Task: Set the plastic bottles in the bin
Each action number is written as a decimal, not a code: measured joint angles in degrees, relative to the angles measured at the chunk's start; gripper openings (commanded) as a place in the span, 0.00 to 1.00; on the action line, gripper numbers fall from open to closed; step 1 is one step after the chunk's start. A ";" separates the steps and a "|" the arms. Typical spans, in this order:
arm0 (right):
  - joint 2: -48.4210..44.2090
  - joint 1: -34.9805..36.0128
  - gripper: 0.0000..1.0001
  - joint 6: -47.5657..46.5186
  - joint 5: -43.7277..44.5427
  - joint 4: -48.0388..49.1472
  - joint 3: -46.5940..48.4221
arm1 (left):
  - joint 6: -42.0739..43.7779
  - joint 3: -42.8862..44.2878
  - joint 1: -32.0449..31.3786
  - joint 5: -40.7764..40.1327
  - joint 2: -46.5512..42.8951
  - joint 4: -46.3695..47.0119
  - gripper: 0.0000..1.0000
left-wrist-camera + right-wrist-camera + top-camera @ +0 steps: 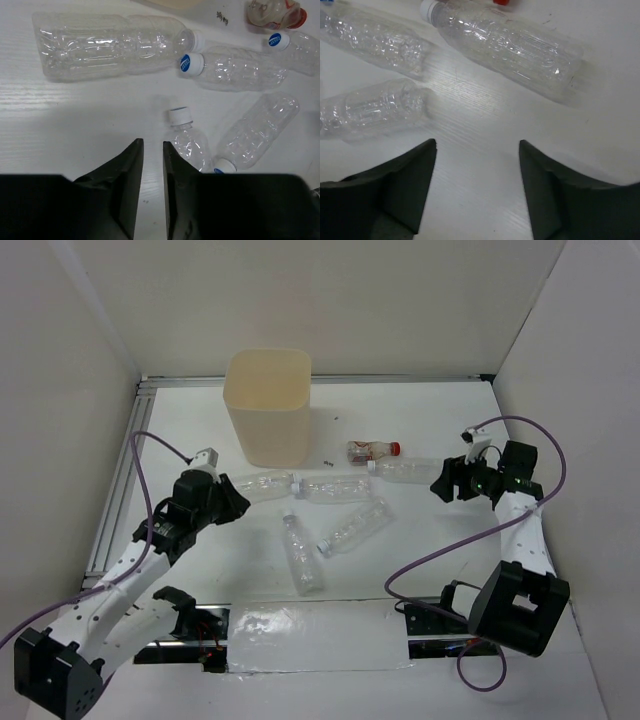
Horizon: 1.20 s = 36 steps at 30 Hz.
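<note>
The cream bin [268, 405] stands at the back of the table. Several clear bottles lie in front of it: one [262, 485] nearest my left gripper [235, 502], one in the middle [340, 488], one [410, 471] beside my right gripper [445, 483], and two nearer ones [302, 555] [355, 525]. The red-capped bottle [372, 450] lies behind them. In the left wrist view my left gripper [153, 142] is nearly shut and empty, just left of a capped bottle [187, 142]. In the right wrist view my right gripper [477, 142] is open and empty, short of a bottle [510, 45].
White walls close in the table on the left, back and right. An aluminium rail [120, 475] runs along the left edge. A small dark speck [327, 456] lies near the bin. A shiny plastic sheet [315, 638] lies at the near edge between the arm bases.
</note>
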 measured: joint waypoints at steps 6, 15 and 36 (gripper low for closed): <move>0.79 0.00 1.00 -1.81 -3.26 -0.85 0.04 | -4.00 2.19 -0.02 -1.44 4.20 -3.34 1.00; 0.74 0.20 1.00 -3.82 -4.15 -0.55 -0.02 | -15.21 6.73 -2.64 -10.34 15.41 -9.57 1.00; -2.67 0.81 1.00 -14.69 -5.57 -0.98 -1.07 | 57.40 20.96 -8.22 -9.66 32.15 -4.02 0.93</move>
